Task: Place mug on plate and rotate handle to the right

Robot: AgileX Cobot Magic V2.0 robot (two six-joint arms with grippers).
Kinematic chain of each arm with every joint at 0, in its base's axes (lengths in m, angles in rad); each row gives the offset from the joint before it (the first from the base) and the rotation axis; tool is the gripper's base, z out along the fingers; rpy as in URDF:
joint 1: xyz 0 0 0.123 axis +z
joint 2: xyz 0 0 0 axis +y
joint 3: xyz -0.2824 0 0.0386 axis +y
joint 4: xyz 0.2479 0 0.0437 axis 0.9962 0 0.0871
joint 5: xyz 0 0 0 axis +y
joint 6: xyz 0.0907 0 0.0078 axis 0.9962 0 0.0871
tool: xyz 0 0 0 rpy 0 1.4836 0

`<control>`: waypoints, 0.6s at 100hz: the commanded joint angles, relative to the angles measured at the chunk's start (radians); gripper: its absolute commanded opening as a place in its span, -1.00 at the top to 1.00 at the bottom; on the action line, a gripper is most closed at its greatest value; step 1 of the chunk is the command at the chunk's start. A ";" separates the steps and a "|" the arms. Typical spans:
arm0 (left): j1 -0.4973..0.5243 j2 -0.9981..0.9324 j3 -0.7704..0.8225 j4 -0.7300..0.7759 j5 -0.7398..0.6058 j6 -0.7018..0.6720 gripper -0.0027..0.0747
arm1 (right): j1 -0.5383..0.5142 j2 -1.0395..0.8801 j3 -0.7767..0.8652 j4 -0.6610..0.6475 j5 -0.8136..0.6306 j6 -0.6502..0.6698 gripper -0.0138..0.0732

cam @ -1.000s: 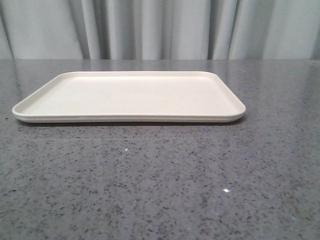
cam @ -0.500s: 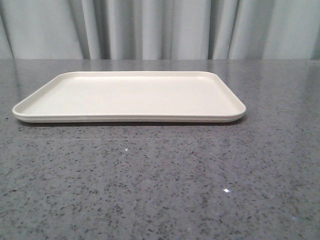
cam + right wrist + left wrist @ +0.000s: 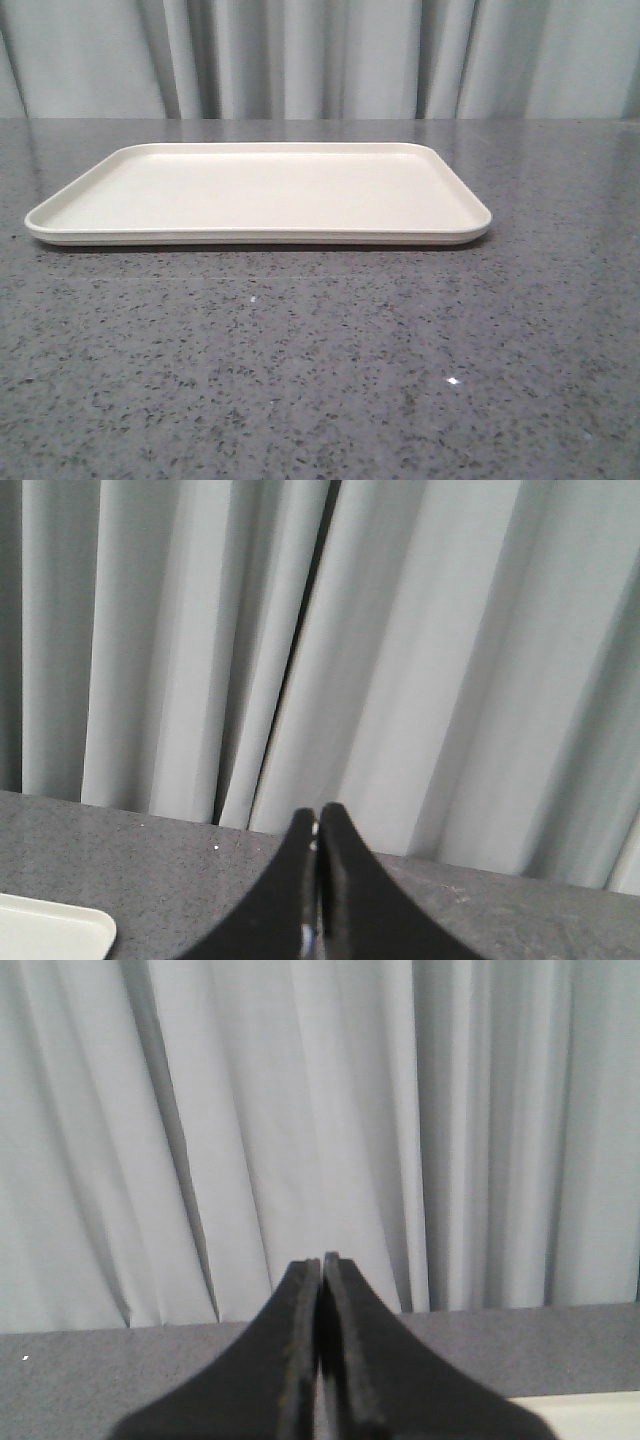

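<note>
The plate point(image 3: 260, 190), a large cream-white rectangular tray with a low rim, lies on the grey speckled table at the middle of the front view with nothing on it. A corner of the plate point(image 3: 590, 1415) shows in the left wrist view, and another corner of the plate point(image 3: 50, 930) in the right wrist view. The mug and its handle are out of view. My left gripper point(image 3: 322, 1260) is shut with nothing in it, raised and facing the curtain. My right gripper point(image 3: 317, 812) is likewise shut and empty. Neither gripper appears in the front view.
A pale grey pleated curtain point(image 3: 320, 60) hangs behind the table's far edge. The grey speckled tabletop point(image 3: 320, 380) stretches in front of the plate and to both of its sides.
</note>
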 commanded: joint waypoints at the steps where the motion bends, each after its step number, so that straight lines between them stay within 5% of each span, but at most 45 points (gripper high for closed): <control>1: 0.003 0.066 -0.077 0.019 -0.002 -0.009 0.98 | -0.001 0.049 -0.078 -0.010 -0.061 -0.015 0.92; 41: 0.003 0.179 -0.233 0.026 0.081 -0.009 0.98 | -0.001 0.105 -0.183 -0.011 -0.073 -0.018 0.01; 60: 0.003 0.201 -0.253 0.026 0.114 -0.009 0.94 | -0.001 0.103 -0.183 -0.040 -0.110 -0.018 -0.11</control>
